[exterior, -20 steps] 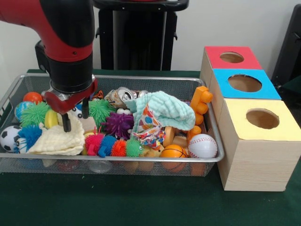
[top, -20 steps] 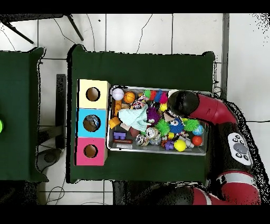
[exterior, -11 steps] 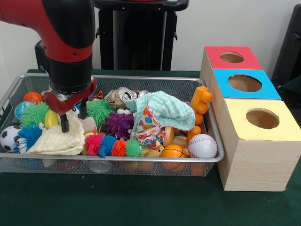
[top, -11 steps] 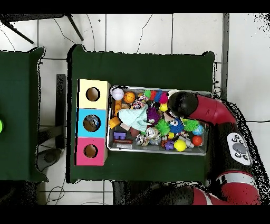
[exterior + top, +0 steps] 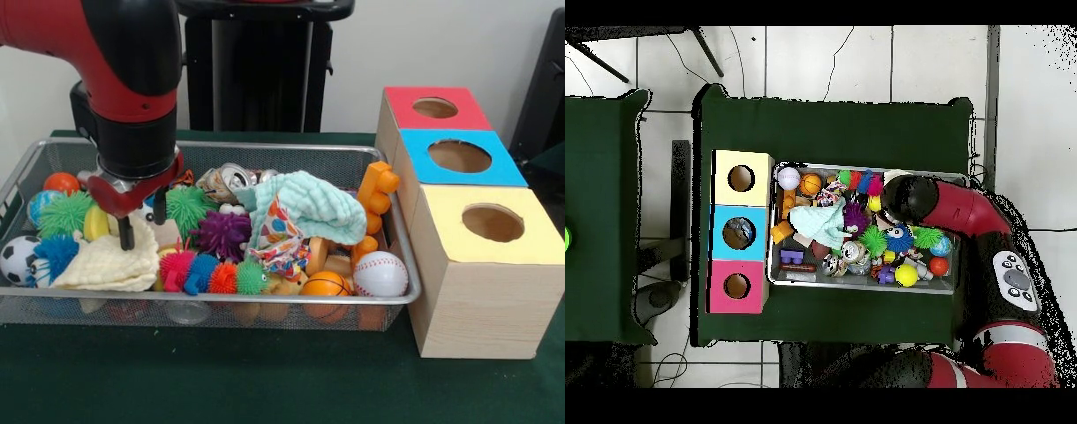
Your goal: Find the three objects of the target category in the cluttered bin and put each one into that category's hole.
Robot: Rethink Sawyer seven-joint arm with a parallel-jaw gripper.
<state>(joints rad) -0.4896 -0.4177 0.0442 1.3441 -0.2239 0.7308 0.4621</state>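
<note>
A wire bin (image 5: 265,300) holds a jumble of toys. In the front view my gripper (image 5: 143,223) hangs open at the bin's left part. Its fingers (image 5: 126,233) stand just above a cream cloth (image 5: 104,265), with nothing held between them. Around it lie a green spiky ball (image 5: 64,212), a yellow ball (image 5: 95,223) and a soccer ball (image 5: 16,258). A baseball (image 5: 380,274) and a small basketball (image 5: 325,284) sit at the front right. In the overhead view the arm (image 5: 910,195) covers the gripper over the bin (image 5: 865,285).
Three boxes with round holes stand beside the bin: red (image 5: 434,108), blue (image 5: 459,156), yellow (image 5: 492,223). A mint cloth (image 5: 309,208) over a patterned cloth fills the bin's middle. A purple spiky ball (image 5: 221,233), a crushed can (image 5: 231,179) and an orange toy (image 5: 378,190) lie nearby.
The gripper has shifted only slightly sideways over the cream cloth and stays open. Nothing in the bin has moved.
</note>
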